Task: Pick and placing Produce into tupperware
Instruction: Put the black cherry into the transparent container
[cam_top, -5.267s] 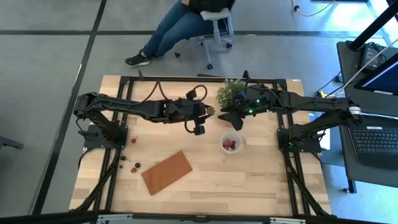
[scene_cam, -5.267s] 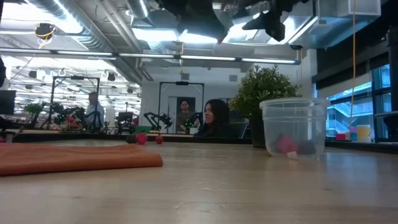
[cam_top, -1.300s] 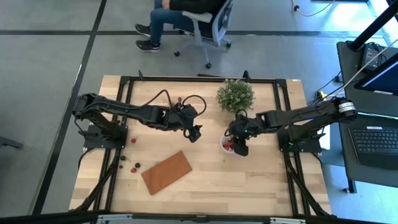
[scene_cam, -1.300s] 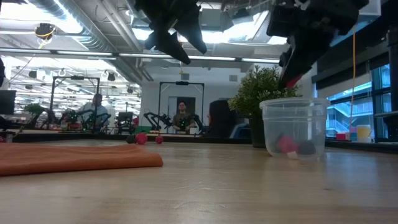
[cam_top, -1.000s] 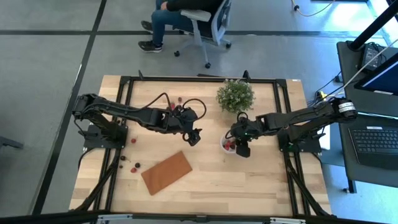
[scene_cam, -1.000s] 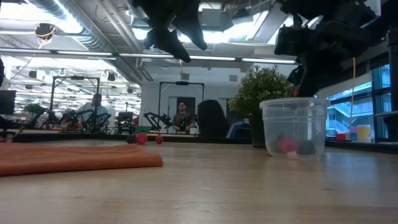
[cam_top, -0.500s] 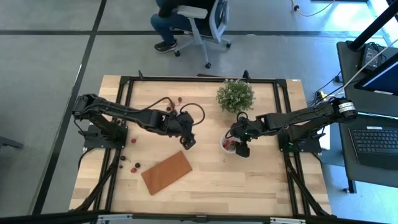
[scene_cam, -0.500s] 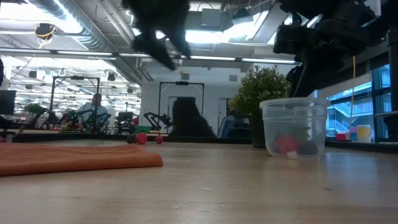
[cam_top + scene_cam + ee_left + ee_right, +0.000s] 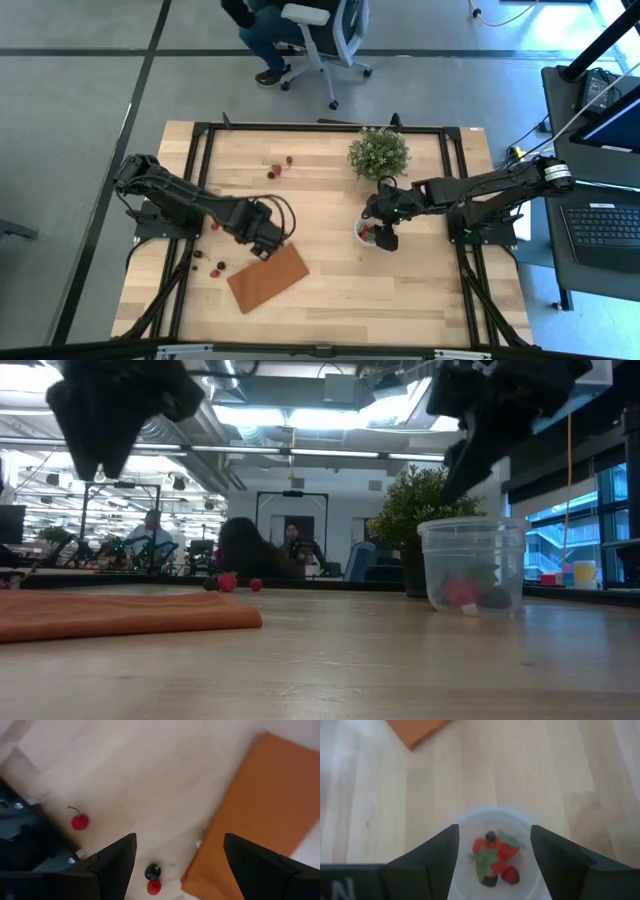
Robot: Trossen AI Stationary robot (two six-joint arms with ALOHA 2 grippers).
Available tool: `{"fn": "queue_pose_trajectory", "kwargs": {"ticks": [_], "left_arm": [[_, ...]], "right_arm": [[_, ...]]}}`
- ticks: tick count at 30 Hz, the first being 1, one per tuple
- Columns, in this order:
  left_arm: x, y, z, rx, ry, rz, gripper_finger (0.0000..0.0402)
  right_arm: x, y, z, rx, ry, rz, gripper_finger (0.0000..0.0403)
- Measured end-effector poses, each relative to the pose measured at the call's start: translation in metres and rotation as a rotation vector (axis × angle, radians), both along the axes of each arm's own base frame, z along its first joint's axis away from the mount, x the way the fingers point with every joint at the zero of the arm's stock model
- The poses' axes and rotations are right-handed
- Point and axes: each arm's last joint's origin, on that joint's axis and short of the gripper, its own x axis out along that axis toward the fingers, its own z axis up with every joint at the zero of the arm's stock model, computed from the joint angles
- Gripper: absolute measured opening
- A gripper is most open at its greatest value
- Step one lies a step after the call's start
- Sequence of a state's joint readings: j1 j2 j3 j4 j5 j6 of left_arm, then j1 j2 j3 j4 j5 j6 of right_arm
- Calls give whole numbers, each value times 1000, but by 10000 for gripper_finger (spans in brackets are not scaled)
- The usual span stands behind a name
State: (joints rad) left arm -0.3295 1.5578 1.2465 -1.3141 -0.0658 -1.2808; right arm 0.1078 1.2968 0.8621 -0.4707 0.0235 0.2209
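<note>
Tupperware [image 9: 371,231] right of surface centre, red and dark produce [image 9: 494,855] inside. My right jaws [image 9: 385,238] spread, empty, directly above cup. Potted plant [image 9: 378,152] close behind cup. My left jaws [image 9: 266,246] spread, empty, above orange board [image 9: 268,277] far edge. Loose berries [image 9: 213,265] beside board near left edge; three more [image 9: 281,165] near far edge. Bare wood [image 9: 400,290] in front.

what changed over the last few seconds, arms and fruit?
The left gripper swung from mid-table to the board's left end, open and empty. The right gripper moved from the plant to above the cup, let go, and the cup gained a strawberry. Cup, board, plant and loose fruit stayed put.
</note>
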Motion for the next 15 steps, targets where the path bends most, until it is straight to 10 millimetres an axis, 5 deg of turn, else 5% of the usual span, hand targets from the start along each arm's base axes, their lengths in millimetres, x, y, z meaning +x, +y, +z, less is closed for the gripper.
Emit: {"fn": "queue_pose_trajectory", "kwargs": {"ticks": [9, 15], "left_arm": [[-11, -39, -13, 7, 86, -142, 290], [-16, -51, -32, -79, 258, 33, 290]], "right_arm": [[8, 1, 20, -22, -85, 35, 247], [11, 1, 22, -20, -116, 34, 247]]}}
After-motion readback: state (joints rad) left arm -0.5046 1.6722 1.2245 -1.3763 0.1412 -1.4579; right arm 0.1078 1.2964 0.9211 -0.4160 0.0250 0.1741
